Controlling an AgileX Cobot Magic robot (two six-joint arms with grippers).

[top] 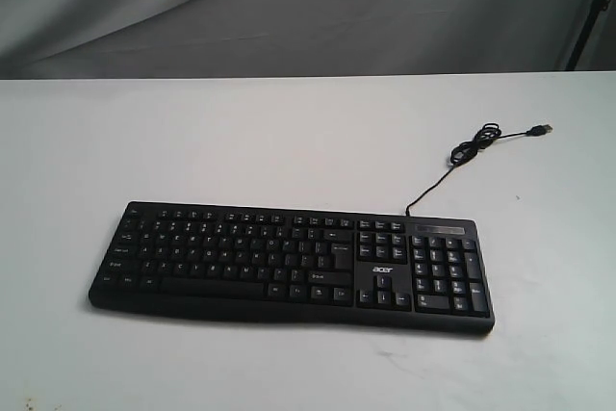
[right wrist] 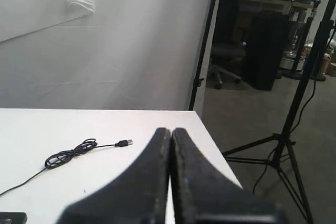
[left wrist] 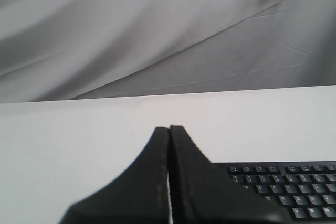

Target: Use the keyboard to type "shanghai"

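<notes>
Jaws, matte black tapered wedges, pressed together on left gripper point(left wrist: 169, 128) and right gripper point(right wrist: 170, 130), empty. Keyboard point(top: 289, 262): wide black plastic slab, white legends, flat on smooth white table point(top: 241, 132), near left gripper's tip, not touching; thin cable point(right wrist: 68, 156) loops beyond right gripper.

The big white table point(top: 173, 132) holds a long black keyboard point(top: 289, 259). It lies flat near the front, about in the middle from left to right. A thin black cord point(top: 462, 151) comes out of the keyboard's far edge on the right side, curls into a small loop on the table, and ends in a plug point(top: 544, 129) lying farther back on the right.
</notes>
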